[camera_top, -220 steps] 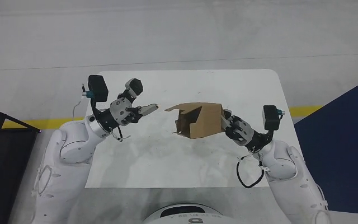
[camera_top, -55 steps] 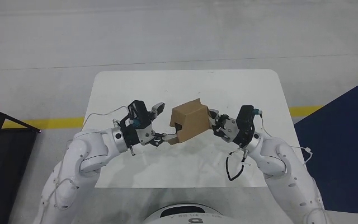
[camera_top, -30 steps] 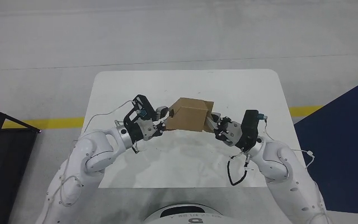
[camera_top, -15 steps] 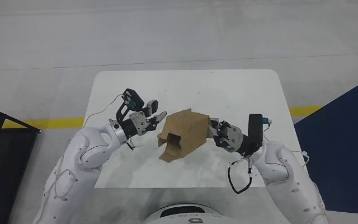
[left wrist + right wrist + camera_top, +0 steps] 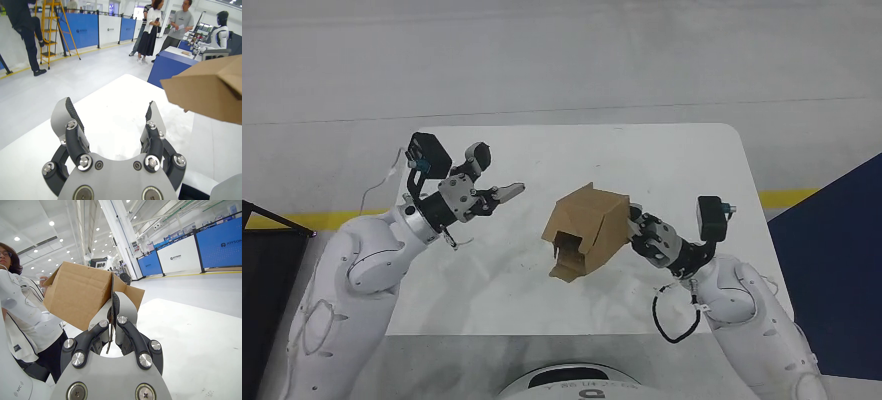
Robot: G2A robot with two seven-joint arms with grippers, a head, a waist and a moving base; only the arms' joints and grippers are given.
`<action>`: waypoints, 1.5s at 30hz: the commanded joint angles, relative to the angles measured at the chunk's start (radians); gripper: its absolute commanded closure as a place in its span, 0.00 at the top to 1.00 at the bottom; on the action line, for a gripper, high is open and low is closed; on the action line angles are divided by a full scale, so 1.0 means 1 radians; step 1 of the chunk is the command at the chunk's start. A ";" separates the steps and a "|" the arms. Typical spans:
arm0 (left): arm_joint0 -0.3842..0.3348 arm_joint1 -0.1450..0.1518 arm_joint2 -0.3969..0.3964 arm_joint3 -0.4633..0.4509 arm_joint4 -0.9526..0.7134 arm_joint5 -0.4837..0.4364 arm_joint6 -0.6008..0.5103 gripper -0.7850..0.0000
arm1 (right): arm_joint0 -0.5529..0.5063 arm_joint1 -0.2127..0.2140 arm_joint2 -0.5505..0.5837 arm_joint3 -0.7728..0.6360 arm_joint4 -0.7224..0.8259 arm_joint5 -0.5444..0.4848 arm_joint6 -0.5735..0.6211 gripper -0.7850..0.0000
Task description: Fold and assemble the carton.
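Over the white table (image 5: 692,170), the left gripper (image 5: 109,102) has drawn back with jaws apart, leaving the brown cardboard carton (image 5: 592,222) mid-table clamped in the right gripper (image 5: 113,300) alone, its end flaps probably unfinished.

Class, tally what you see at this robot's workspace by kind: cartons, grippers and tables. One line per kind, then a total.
carton: 1
grippers: 2 (left gripper, right gripper)
table: 1
Total: 4

The left arm (image 5: 370,255) and right arm (image 5: 740,298) are white and rounded, the right with a black cable (image 5: 656,316). The left gripper (image 5: 109,101) is grey, with black links.
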 commanded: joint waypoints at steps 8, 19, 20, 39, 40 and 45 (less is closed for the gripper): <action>-0.055 -0.002 0.060 -0.043 0.081 -0.036 -0.009 0.98 | 0.056 -0.009 -0.057 0.086 0.010 0.031 0.013 0.00; -0.017 0.001 0.087 -0.079 0.032 -0.055 -0.032 0.99 | 0.062 -0.019 -0.054 0.098 -0.063 0.132 -0.061 0.00; -0.012 0.001 0.092 -0.087 0.035 -0.059 -0.042 0.99 | 0.063 -0.021 -0.058 0.096 -0.071 0.136 -0.065 0.00; -0.040 0.002 0.165 -0.009 -0.184 0.025 -0.194 0.44 | 0.062 -0.029 -0.062 0.067 -0.079 0.104 -0.127 0.00; -0.044 0.003 0.163 0.000 -0.202 0.031 -0.206 0.40 | 0.061 -0.029 -0.061 0.066 -0.073 0.097 -0.130 0.00; -0.049 0.005 0.156 0.026 -0.281 0.046 -0.239 0.34 | 0.059 -0.029 -0.063 0.062 -0.027 0.048 -0.132 0.00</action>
